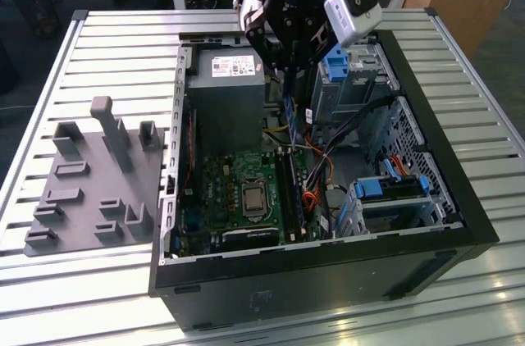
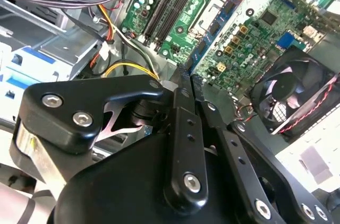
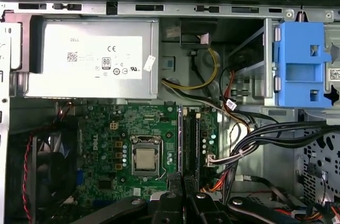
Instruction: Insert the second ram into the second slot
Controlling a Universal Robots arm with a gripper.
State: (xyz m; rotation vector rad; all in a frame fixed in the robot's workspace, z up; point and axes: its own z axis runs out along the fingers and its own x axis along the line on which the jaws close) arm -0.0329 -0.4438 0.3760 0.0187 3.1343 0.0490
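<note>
The black gripper, fingers pressed together, appears to pinch the second ram, a long, thin blue memory stick held edge-on. It hangs above the black memory slots on the green motherboard inside the open black computer case. Judging by this, the stick is picked up but not yet seated.

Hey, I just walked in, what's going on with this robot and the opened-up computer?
A robot arm's hand hangs over an open computer case, above the motherboard's memory slots. Its fingers are closed on a thin blue strip held upright on edge, apparently the second ram. The stick is not yet in a slot; it sits above the board, close to the power supply. A grey fixture tray lies beside the case at the exterior view's left.
</note>
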